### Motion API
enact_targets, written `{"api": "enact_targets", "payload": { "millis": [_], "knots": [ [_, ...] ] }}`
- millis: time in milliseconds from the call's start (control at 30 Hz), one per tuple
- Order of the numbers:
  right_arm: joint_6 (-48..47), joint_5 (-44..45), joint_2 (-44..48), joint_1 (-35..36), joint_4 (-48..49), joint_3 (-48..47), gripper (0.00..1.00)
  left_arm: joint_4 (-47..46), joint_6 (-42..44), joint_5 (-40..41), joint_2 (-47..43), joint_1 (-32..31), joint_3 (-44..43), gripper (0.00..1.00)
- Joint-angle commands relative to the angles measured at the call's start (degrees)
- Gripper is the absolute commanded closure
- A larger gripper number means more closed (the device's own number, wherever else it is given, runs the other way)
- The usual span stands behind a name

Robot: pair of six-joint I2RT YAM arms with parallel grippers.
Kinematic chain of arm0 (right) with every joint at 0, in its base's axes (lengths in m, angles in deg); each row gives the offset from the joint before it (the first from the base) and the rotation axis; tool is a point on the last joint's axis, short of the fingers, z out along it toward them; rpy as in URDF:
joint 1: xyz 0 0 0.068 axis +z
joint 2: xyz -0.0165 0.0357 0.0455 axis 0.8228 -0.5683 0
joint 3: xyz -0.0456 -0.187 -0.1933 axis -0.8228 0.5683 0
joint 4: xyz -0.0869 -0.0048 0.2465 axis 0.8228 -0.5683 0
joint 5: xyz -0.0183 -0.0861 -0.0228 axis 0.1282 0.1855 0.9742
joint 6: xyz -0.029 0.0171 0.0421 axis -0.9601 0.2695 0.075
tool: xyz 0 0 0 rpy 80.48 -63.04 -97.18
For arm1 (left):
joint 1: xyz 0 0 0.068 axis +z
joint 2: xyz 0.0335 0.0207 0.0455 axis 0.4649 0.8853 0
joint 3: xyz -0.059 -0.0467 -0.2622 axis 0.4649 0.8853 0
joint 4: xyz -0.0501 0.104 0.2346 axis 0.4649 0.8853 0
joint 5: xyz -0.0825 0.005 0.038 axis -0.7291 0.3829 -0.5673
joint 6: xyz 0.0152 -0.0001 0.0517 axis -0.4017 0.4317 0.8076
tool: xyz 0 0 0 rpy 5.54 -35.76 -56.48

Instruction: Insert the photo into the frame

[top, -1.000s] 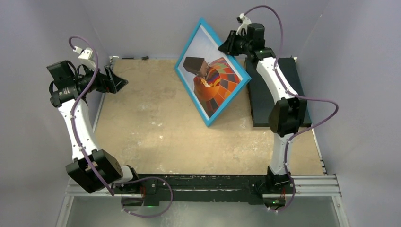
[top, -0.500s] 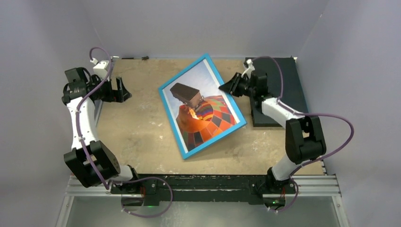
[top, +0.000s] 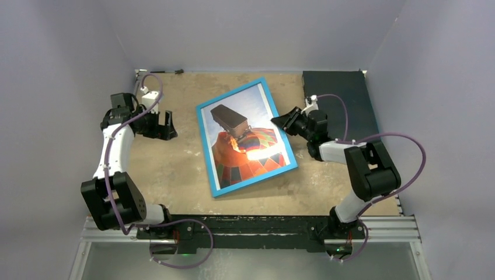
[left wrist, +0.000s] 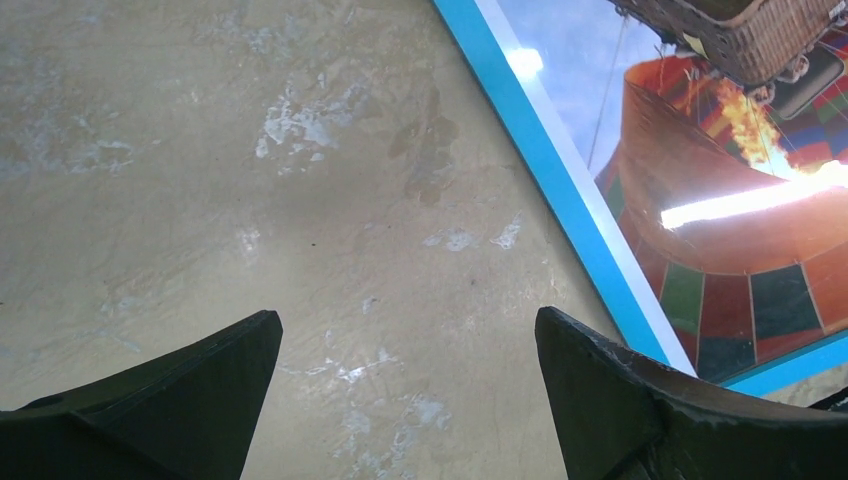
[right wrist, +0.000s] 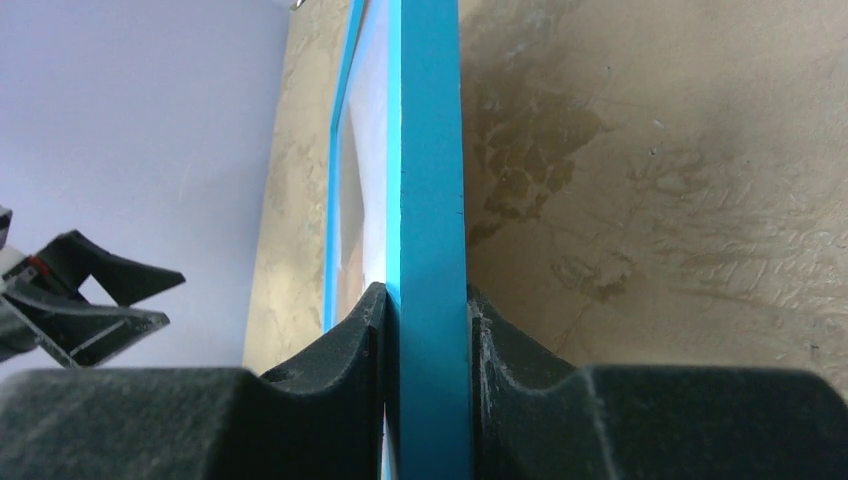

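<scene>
The blue frame (top: 202,140) lies face up on the tan table, near flat, with the hot-air balloon photo (top: 248,149) showing behind its glass. My right gripper (top: 279,121) is shut on the frame's right edge; in the right wrist view both pads clamp the blue rim (right wrist: 430,200). My left gripper (top: 169,125) is open and empty, low over the table to the left of the frame. In the left wrist view the frame's blue edge (left wrist: 545,190) and the photo (left wrist: 740,230) lie at the upper right, apart from my fingers (left wrist: 180,400).
A dark rectangular mat (top: 338,99) lies at the back right, under the right arm. Grey walls close the cell at back and both sides. The left gripper shows at the left of the right wrist view (right wrist: 80,295).
The right gripper has lowered the frame from standing tilted at the back to near flat mid-table, moving it nearer and left. The left arm has moved down and toward the frame.
</scene>
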Motion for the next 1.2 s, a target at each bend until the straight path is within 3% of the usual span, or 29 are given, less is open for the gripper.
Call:
{"api": "enact_targets", "payload": {
  "millis": [0, 200, 300, 533, 567, 600, 633, 767, 967, 1167],
  "knots": [
    [3.45, 9.83, -2.34, 2.53, 9.36, 1.12, 0.93, -4.08, -1.33, 2.61, -1.62, -1.53, 1.50, 0.03],
    [4.85, 20.90, -3.65, 9.26, 10.12, 2.84, 0.86, -4.91, -0.89, 2.88, -1.33, -1.62, 2.45, 0.01],
    [4.65, 20.43, -6.62, 9.96, 11.51, 2.91, 0.81, -5.27, -0.06, 3.58, -1.65, -1.57, 3.25, 0.00],
    [-0.29, 20.19, -9.47, 9.97, 8.41, 3.04, 0.58, -5.85, 1.00, 4.72, -1.48, -1.72, 3.95, 0.00],
    [-0.61, 20.28, -9.45, 9.89, 8.14, 3.29, 0.49, -6.01, 0.83, 4.50, -1.46, -1.72, 3.91, 0.00],
    [-0.99, 20.58, -9.40, 9.94, 8.02, 3.64, 0.13, -6.18, 0.65, 4.24, -1.40, -1.71, 3.94, 0.00],
    [-1.31, 21.02, -9.19, 9.93, 7.71, 3.80, 0.03, -6.35, 0.52, 4.04, -1.37, -1.71, 3.97, 0.00],
    [-3.77, 22.15, -6.41, 9.96, 2.65, 3.76, 0.01, -6.86, 0.37, 3.87, -1.09, -1.68, 4.08, 0.00],
    [-11.40, 26.60, 3.38, 9.94, -12.28, 0.65, 0.01, -8.28, -0.58, 4.84, 0.44, -2.39, 4.14, 0.00],
    [-20.90, 29.76, 11.98, 8.19, -19.87, -1.05, 0.01, -17.13, -2.81, 7.69, 3.50, -4.57, 8.71, 0.00]
  ]
}}
